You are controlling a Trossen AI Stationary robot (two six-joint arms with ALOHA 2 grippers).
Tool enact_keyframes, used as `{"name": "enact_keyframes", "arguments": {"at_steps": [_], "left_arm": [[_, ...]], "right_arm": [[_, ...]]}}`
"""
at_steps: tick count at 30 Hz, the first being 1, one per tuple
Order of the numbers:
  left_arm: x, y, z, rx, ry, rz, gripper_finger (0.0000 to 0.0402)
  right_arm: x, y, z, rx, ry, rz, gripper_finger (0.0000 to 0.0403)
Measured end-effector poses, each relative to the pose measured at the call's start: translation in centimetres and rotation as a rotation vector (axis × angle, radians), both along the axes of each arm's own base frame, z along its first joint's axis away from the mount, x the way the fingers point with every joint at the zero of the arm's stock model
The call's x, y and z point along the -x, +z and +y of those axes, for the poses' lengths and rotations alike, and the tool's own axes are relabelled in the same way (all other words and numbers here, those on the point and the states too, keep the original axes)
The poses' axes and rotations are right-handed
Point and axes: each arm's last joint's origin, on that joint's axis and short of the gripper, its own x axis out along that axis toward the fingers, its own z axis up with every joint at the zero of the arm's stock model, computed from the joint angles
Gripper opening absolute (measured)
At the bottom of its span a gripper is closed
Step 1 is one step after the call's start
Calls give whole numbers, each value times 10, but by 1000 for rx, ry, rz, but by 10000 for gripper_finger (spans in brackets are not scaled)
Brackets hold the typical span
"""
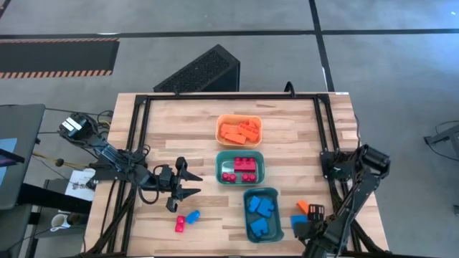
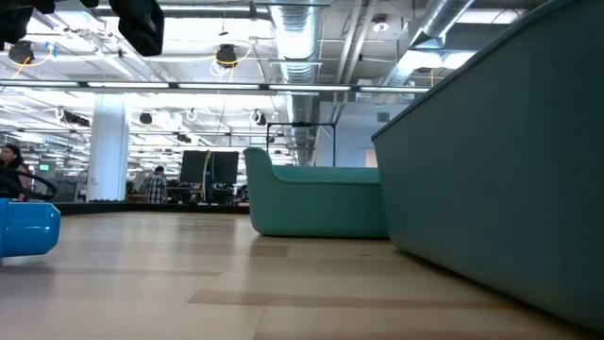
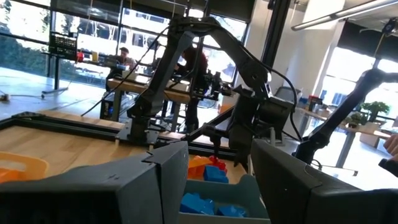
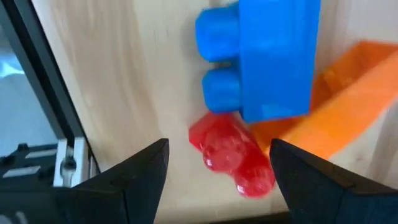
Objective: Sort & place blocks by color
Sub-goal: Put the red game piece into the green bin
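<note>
High view, bins: the orange bin (image 1: 239, 130) holds orange blocks, the teal bin (image 1: 240, 168) in the middle holds red-pink blocks, and the nearest teal bin (image 1: 262, 213) holds blue blocks.
High view, loose blocks: a red block (image 1: 180, 224) and a small blue block (image 1: 192, 216) lie touching on the table (image 1: 179, 129), near the left gripper (image 1: 188, 180). An orange block (image 1: 303, 207) and a blue block (image 1: 299, 221) lie just beside the right gripper (image 1: 308, 228).
High view, left gripper: it hovers above the bare wood with its fingers parted and nothing between them.
Low view: the walls of the teal bins and one blue block (image 2: 28, 229) at the edge are visible; part of a gripper shows at the top left edge.
Left wrist view: the fingers (image 3: 155, 180) stand apart and empty; beyond them is a teal bin with blue pieces, and the other arm.
Right wrist view: the fingers (image 4: 140, 171) are spread wide and released, over a red block (image 4: 233, 154) which touches a blue block (image 4: 267, 59) and an orange block (image 4: 336, 106).
Risk: because these three blocks touch, closing on the red one probably pushes or drags its neighbours, or the grip catches two colours together and one lands in a wrong bin.
Writing: no brand, label or readable text is visible in any view.
</note>
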Motion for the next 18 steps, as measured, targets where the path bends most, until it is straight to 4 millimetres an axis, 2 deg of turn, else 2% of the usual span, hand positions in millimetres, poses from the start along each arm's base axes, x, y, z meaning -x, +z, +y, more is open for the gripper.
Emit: {"name": "enact_keyframes", "arguments": {"at_steps": [8,18], "left_arm": [[0,0,0,0,-1,1,164],[0,-1,0,3,-2,11,164]], "right_arm": [[1,-26,9,7,50,103,302],[8,-29,8,25,129,176,302]]}}
